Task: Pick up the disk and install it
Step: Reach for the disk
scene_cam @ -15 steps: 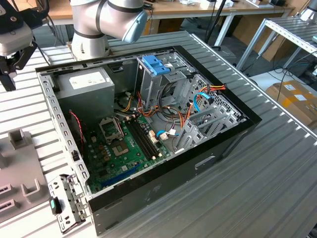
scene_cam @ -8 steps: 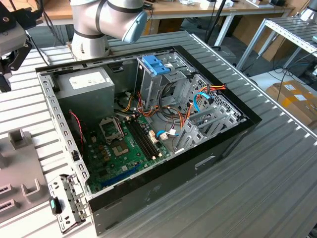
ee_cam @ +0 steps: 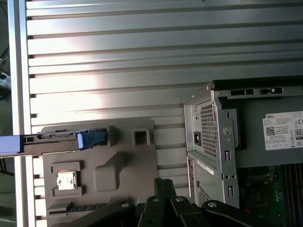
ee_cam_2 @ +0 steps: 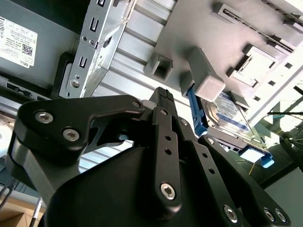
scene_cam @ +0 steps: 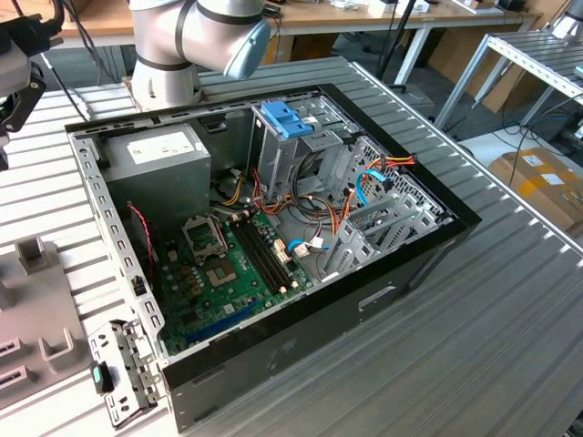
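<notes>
Arm poised over grey fixture, jaws closed empty, near disk.

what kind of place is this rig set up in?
Likely a robotics lab or workshop: an open desktop computer case sits on a slatted aluminium table, a grey fixture tray holds the disk, and workbenches and a cardboard box stand behind.

Case mid-frame on table. Inside: PSU upper left, cage upper centre, motherboard lower left. Tray at exterior view's left edge, disk on it.
</notes>
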